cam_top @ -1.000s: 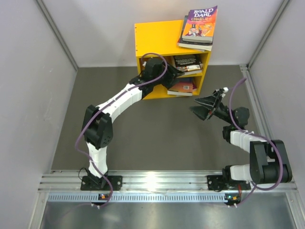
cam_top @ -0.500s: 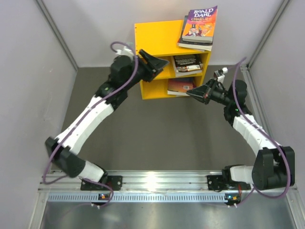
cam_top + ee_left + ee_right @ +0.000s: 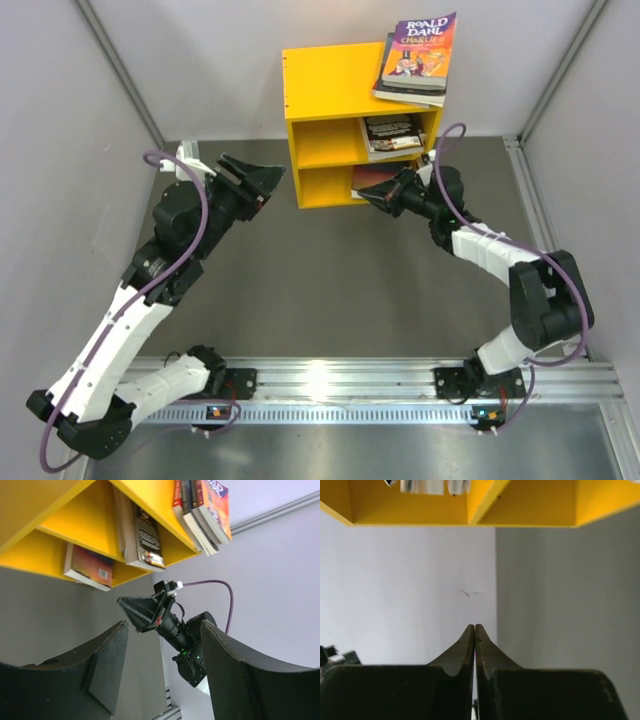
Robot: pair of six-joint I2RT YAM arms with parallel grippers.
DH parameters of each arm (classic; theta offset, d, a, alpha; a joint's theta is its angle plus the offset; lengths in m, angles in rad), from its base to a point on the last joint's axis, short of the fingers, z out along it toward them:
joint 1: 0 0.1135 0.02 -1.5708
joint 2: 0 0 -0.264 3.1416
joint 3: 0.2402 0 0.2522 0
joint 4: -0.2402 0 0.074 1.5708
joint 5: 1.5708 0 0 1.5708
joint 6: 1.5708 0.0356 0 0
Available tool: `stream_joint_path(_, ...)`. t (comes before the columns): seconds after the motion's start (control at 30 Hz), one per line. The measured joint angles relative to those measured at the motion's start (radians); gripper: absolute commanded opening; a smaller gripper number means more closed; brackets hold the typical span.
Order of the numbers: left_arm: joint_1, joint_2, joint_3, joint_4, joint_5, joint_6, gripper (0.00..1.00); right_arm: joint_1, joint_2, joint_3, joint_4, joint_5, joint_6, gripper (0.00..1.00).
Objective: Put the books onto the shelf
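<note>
Pale grey walls on three sides, framed with slim metal rails; dark grey matte bench [image 3: 330, 290] underneath, bare in front of the arms, with a ribbed aluminium strip along the near edge.

Stood against the back wall: the yellow shelf [image 3: 325, 80], open side toward the arms, one board dividing upper from lower compartment. Largely loaded already, by the look of it. Stacked flat on its top right corner, overhanging slightly: several books, the Roald Dahl cover [image 3: 420, 50] uppermost. Lay in the upper compartment: a dark-covered book [image 3: 392, 135]. Lay in the lower compartment: a red-orange book [image 3: 90, 566], its near edge sticking out past the shelf front. No loose book seen anywhere on the bench, so little seemingly left beyond tidying; whether the top stack counted as shelved, impossible to say.

Left gripper [image 3: 255, 180] hung well left of the shelf, jaws apart, nothing between them. Right gripper [image 3: 383, 190] pointed at the lower compartment, tip just at the protruding book, jaws pressed together and empty.
</note>
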Motion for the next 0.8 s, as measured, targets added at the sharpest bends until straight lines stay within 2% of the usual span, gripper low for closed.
stream_joint_path(0.3,0.001,-0.051,-0.025,-0.086,-0.051,0.006,0.65,0.081,0.155,-0.004,0.432,0.227,0.248,0.0)
stream_joint_path(0.47,0.001,-0.051,-0.025,-0.107,-0.06,0.013,0.67,0.095,0.196,0.016,0.468,0.323,0.288,0.0)
stream_joint_path(0.8,0.001,-0.025,-0.025,-0.12,-0.06,0.023,0.69,0.096,0.333,0.203,0.516,0.46,0.354,0.0)
